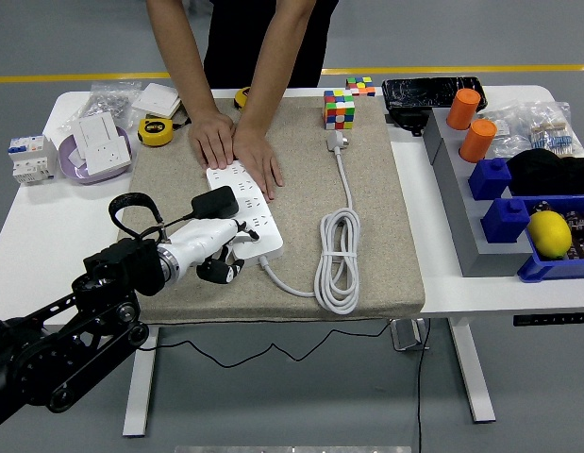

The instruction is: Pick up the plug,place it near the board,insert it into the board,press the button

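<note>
A white power strip (260,223) lies slantwise on the beige mat (386,217). A black plug (215,201) stands on the strip's left edge, and its black cable (131,205) loops off to the left. My left hand (223,266), white with dark fingertips, lies against the strip's near end just below the plug. One of its fingers reaches onto the strip's near end and I see nothing grasped in them. A person at the far side presses both hands (237,146) flat on the strip's far end. The strip's button is hidden from me.
The strip's white cord (337,257) lies coiled on the mat, ending in a white plug (337,142) by a colour cube (339,109). Sockets, tape measures and a breaker lie at the far left. Grey and blue bins with orange cylinders and a lemon (549,233) fill the right.
</note>
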`<state>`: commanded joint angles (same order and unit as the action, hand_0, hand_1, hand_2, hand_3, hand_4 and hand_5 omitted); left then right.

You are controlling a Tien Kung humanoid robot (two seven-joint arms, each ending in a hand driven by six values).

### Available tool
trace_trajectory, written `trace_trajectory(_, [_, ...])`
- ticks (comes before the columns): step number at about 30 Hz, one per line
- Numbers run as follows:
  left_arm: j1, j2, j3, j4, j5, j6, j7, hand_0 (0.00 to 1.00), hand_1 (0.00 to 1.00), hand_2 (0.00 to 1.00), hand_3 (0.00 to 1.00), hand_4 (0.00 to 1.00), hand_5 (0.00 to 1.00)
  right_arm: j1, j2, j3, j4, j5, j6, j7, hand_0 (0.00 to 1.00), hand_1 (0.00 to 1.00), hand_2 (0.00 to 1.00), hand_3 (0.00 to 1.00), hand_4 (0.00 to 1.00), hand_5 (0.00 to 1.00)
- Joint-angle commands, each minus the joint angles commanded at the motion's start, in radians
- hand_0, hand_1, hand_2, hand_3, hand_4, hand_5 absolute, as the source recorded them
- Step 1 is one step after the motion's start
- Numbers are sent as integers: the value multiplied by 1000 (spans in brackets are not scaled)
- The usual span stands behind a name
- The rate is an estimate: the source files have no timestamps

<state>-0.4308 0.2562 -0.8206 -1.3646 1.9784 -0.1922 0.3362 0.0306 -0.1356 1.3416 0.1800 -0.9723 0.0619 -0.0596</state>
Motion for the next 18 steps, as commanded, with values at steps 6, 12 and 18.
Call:
trace_trajectory(6, [2, 0, 3, 4, -3, -3, 1, 140, 39, 158, 782, 507, 2, -1, 0, 1, 0, -1, 0, 0, 837, 737, 722, 739, 998, 737])
trace_trajectory(12, [6, -2, 3, 16, -2, 5, -5, 140, 39, 158, 783, 506, 2, -3, -1, -1, 0, -1, 0, 0, 837, 737, 721, 738, 998, 737])
trace_trajectory(18, [7, -5, 4, 28, 0, 0, -3, 140, 39, 158, 782, 518, 2, -6, -1, -1, 0, -3, 0, -1, 837, 737, 721, 737, 998, 736])
